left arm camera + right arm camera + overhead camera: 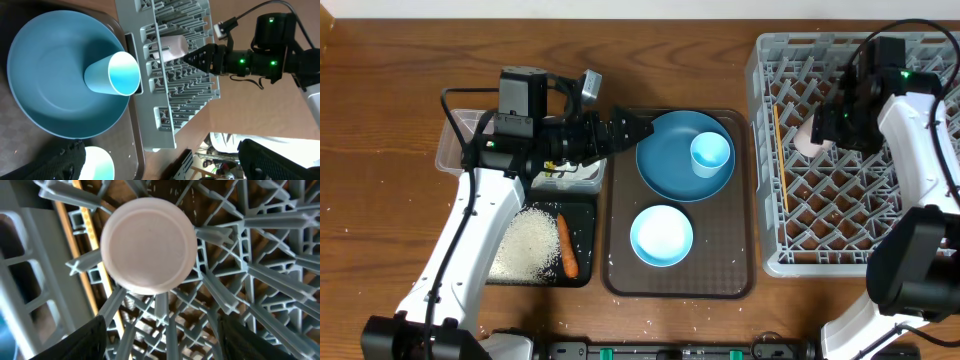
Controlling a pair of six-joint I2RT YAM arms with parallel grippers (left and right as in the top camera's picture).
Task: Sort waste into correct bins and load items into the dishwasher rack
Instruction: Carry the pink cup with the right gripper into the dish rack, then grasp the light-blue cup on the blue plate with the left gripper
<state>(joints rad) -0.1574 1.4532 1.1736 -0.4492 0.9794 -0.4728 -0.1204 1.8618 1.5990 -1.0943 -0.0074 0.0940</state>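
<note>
1. Toward the tabletop's right edge, the pink cup (147, 245) is seen bottom-up on the pegs of the dishwasher rack (765, 200). Rack loading is judged to be the step in hand.
2. The right claw (828, 128) is seen open just beside that cup, gripping nothing.
3. The left claw (632, 128) is spread wide and empty beside the blue plate (665, 170), mid-tabletop.
4. The light blue cup (710, 155) on that plate is probably to be taken next, which calls for a gentle, centred grip.
</note>
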